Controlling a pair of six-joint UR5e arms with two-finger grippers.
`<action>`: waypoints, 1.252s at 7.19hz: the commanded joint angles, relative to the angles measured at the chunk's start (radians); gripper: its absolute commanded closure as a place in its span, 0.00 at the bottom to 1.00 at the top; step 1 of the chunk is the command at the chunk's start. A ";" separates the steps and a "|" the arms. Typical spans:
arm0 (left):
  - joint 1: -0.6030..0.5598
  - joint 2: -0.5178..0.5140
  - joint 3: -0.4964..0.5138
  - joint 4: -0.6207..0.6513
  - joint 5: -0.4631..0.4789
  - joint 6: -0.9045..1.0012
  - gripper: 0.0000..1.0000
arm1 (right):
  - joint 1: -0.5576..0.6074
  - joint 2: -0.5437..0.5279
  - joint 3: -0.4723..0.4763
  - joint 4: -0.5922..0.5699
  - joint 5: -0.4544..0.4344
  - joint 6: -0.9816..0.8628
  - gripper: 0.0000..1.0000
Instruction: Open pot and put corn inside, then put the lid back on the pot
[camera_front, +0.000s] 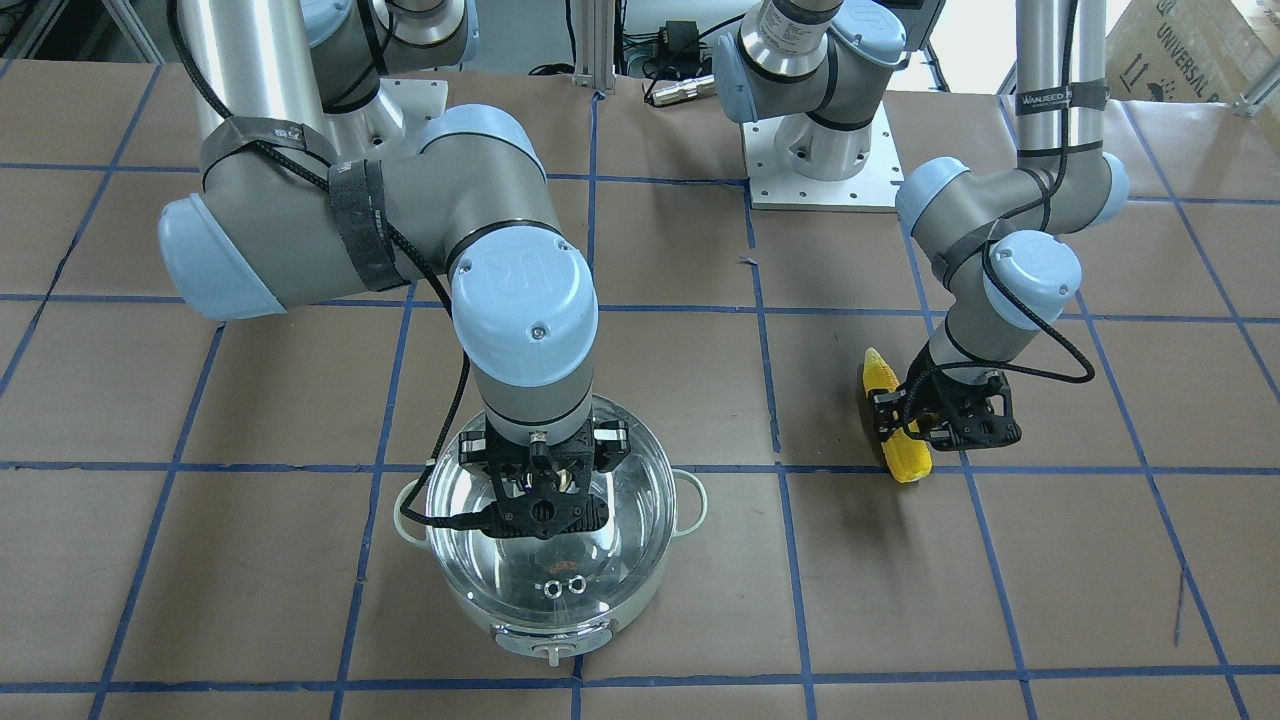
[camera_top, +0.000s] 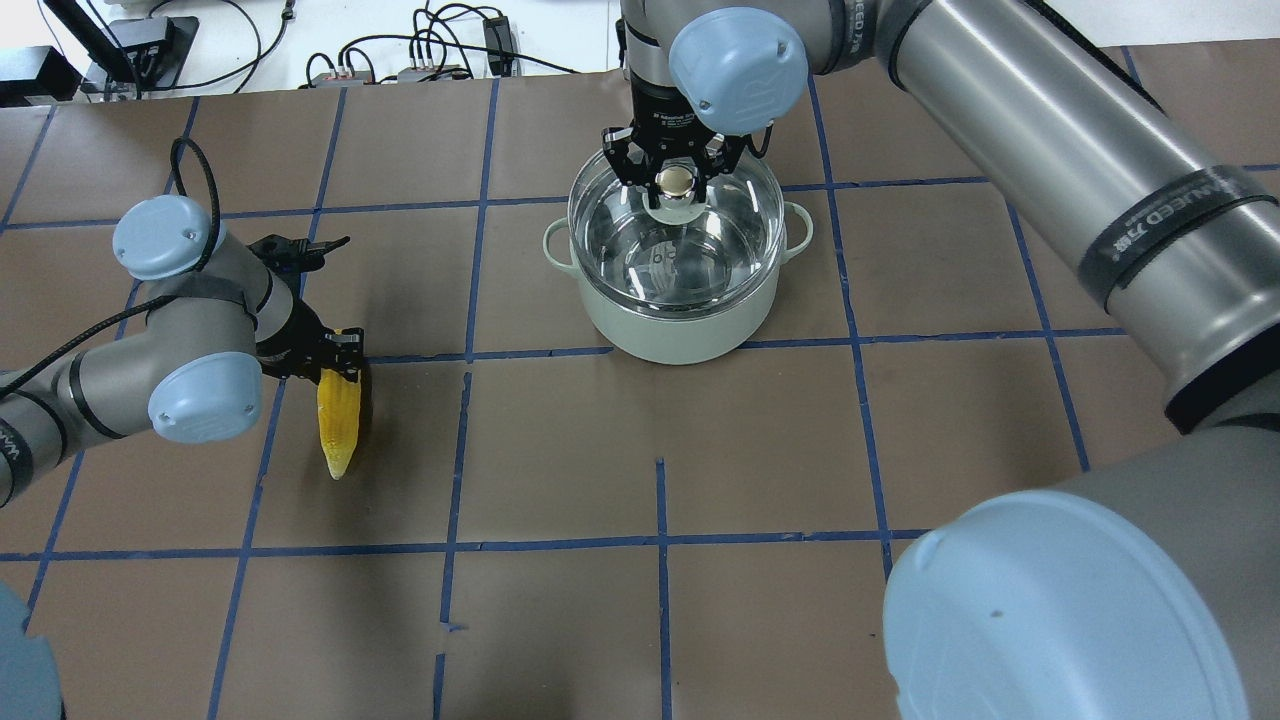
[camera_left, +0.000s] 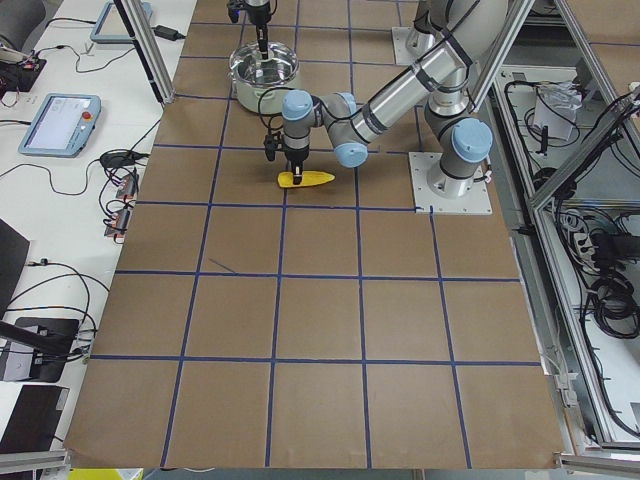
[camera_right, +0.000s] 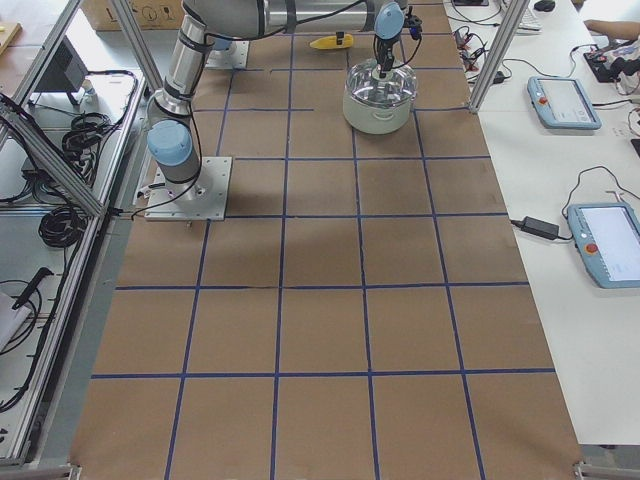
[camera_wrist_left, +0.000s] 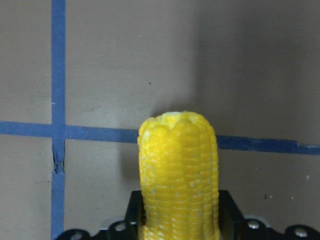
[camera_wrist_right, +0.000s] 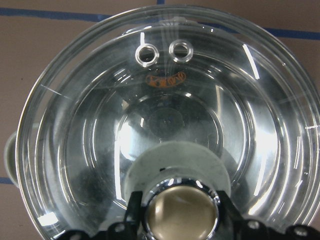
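The pot (camera_top: 680, 335) stands at the table's middle back, pale body with loop handles and a front knob panel (camera_front: 548, 652). The clear glass lid (camera_top: 700, 255) lies over it, its two ringed holes (camera_wrist_right: 165, 51) showing. My right gripper (camera_top: 676, 182) comes straight down and is shut on the lid's knob (camera_wrist_right: 180, 212). I cannot tell whether the lid rests on the rim or is slightly raised. My left gripper (camera_top: 338, 368) is closing on the thick end of the yellow corn (camera_top: 340, 430), which lies level at or just above the paper, tip towards the robot. The corn also shows in the lower middle of the left wrist view (camera_wrist_left: 177, 170).
Brown paper with a blue tape grid (camera_top: 660, 545) covers the table. The two arm bases (camera_front: 820, 150) stand at the robot's edge. Tablets and cables (camera_right: 610, 240) lie on the side benches beyond the table's edges.
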 joint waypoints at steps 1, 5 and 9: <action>0.000 0.049 0.063 -0.121 0.010 -0.006 0.90 | -0.019 -0.032 -0.028 0.044 -0.004 -0.026 0.65; -0.106 0.146 0.338 -0.545 0.046 -0.146 0.92 | -0.311 -0.030 -0.024 0.098 -0.008 -0.265 0.70; -0.472 -0.022 0.611 -0.629 0.021 -0.534 0.92 | -0.507 0.022 0.007 0.078 -0.011 -0.512 0.76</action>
